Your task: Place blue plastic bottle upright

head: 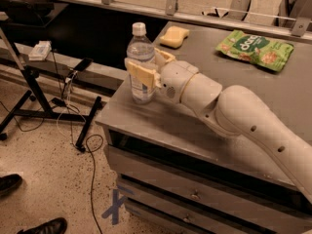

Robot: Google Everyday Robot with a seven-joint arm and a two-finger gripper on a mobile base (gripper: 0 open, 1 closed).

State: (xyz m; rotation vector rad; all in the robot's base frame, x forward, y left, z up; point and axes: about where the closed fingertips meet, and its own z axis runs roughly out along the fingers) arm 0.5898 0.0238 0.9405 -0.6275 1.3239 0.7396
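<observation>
The blue plastic bottle [140, 57] is clear and ribbed with a white cap. It stands upright near the front left corner of the grey counter [161, 126]. My gripper [144, 67] reaches in from the right, its yellowish fingers [141, 74] on both sides of the bottle's middle, opening around it. The bottle's base rests on the counter top.
A yellow sponge [174, 36] lies behind the bottle. A green snack bag [255, 49] lies at the back right. The counter's left edge is right beside the bottle. A black stand [34, 82] with cables is on the floor to the left. Drawers are below the counter.
</observation>
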